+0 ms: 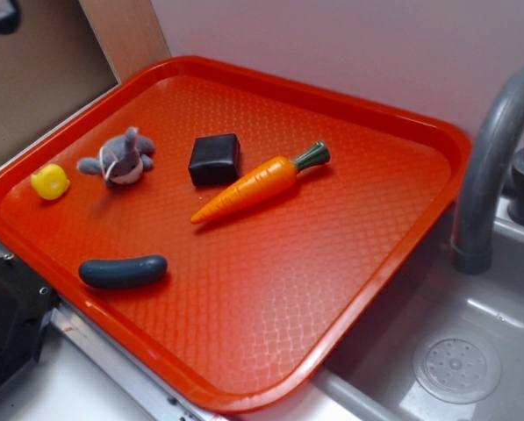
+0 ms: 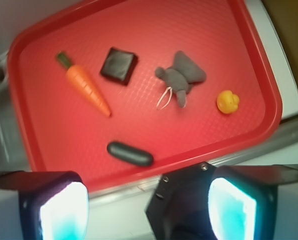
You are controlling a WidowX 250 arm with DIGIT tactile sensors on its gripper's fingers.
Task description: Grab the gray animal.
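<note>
The gray animal is fuzzy matt plush, lying on a glossy orange-red plastic tray with a fine diamond texture (the carrot and sausage-shaped piece look smooth plastic), beside a dull gray plastic-looking sink.

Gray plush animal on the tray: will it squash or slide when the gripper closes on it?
The gray animal looks fuzzy and soft, so it will probably squash rather than slip. Its ears and limbs look floppy and may dangle. It seems light, and lies flat on the textured orange tray, so rolling is unlikely.
</note>
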